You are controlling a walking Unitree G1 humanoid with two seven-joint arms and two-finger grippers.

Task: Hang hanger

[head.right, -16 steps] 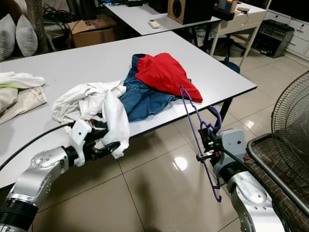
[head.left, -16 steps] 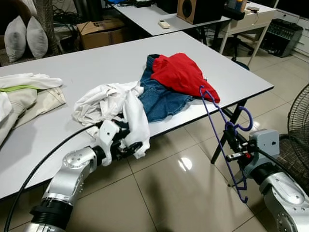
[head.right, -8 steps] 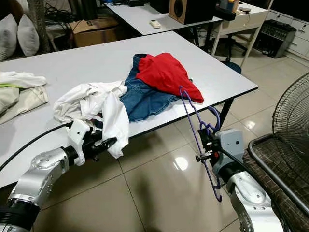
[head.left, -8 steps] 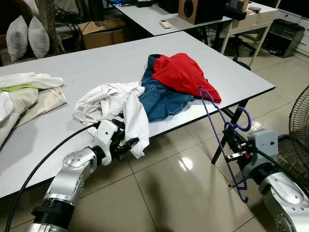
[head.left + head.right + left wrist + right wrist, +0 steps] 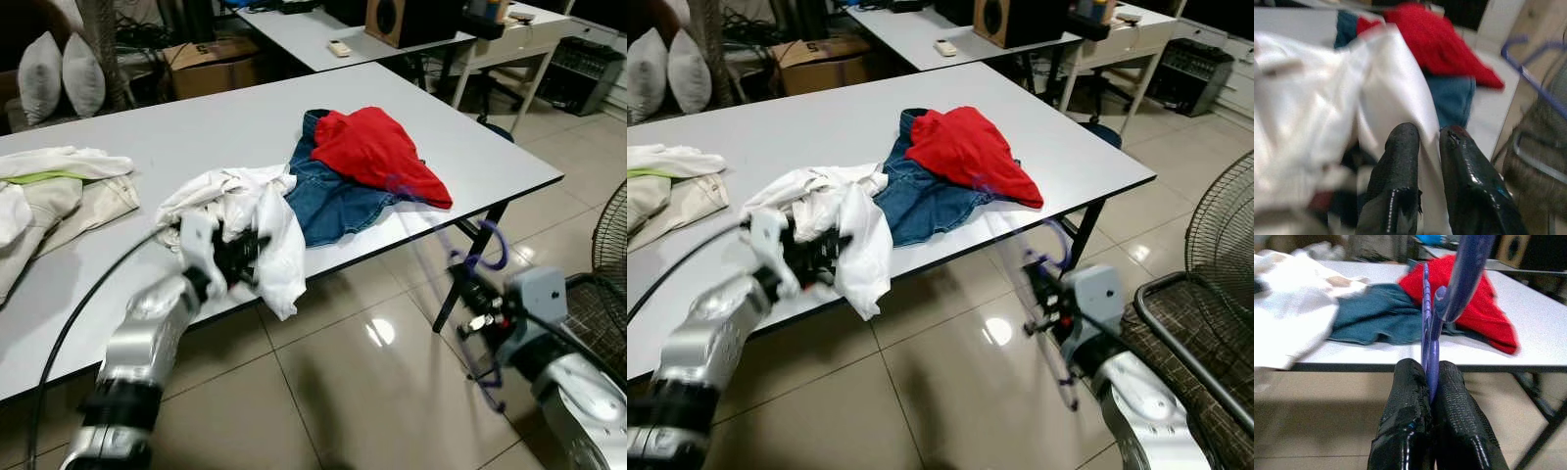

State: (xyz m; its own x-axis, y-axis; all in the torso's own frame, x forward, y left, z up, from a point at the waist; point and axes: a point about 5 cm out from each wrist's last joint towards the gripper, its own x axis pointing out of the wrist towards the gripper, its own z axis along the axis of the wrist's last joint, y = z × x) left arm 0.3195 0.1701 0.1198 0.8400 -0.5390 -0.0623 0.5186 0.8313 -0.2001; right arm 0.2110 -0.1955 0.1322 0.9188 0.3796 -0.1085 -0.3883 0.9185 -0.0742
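Observation:
A purple wire hanger [image 5: 1426,298] stands upright off the table's front right corner, blurred in the eye views, with my right gripper [image 5: 468,305] shut on its neck. A crumpled white garment [image 5: 245,201] lies at the front edge of the grey table [image 5: 196,117], one fold hanging over the edge. My left gripper [image 5: 240,253] is raised to that edge and close to the white cloth [image 5: 1427,134]. Behind it lie blue jeans [image 5: 328,201] with a red garment [image 5: 372,152] on top.
Beige and white clothes [image 5: 49,191] lie at the table's left end. A standing fan [image 5: 609,235] and a dark woven seat [image 5: 1195,333] are close on the right. Behind are a second table [image 5: 323,34], a cardboard box [image 5: 206,64] and pillows [image 5: 59,73].
My left arm has risen from below the table edge to its level, still close to the white cloth. The hanger and right gripper are now blurred, shifting slightly.

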